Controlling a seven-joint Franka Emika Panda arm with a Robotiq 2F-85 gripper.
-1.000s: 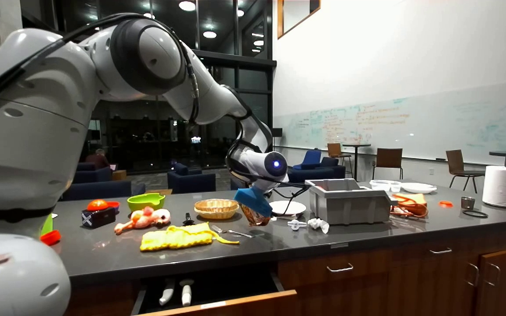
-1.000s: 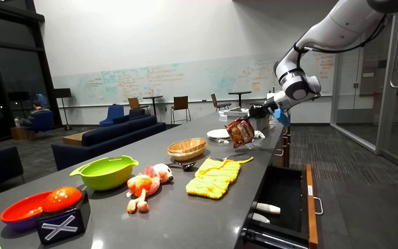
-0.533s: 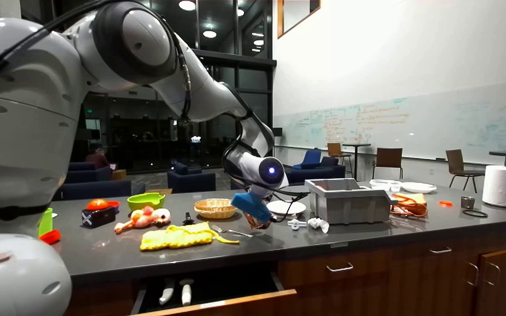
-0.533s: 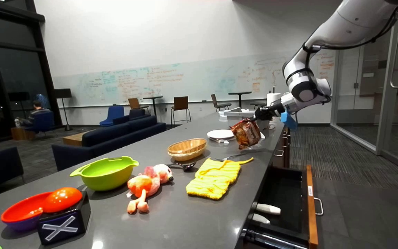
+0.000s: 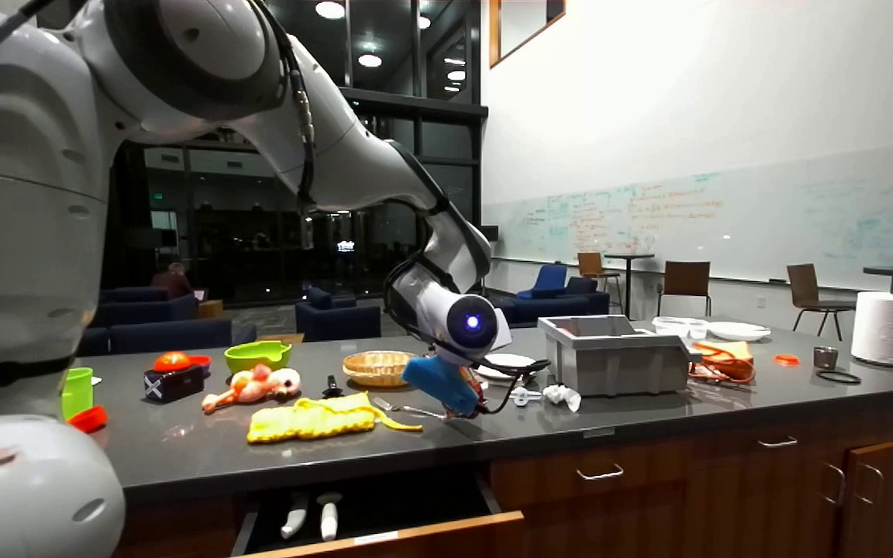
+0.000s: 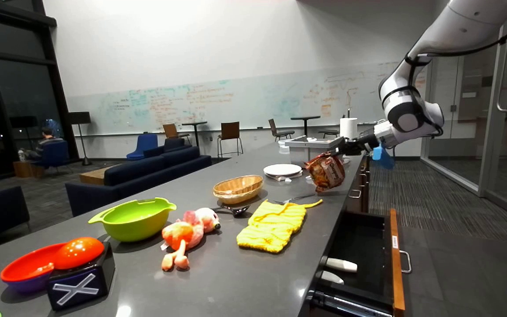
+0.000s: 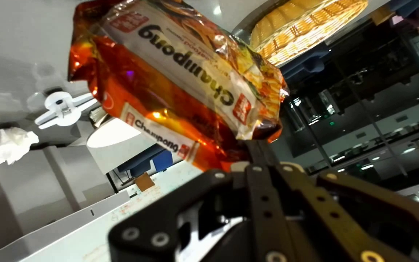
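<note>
Packet (image 7: 180, 69) marked "Champong" (legible in 2 places), jaws of the gripper (image 7: 256, 151) clamped on its edge.

The arm (image 5: 346, 163) is being held arched and extended, the wrist (image 6: 408, 113) is being angled downward, and the gripper (image 7: 256, 147) is being pinched tight.
</note>
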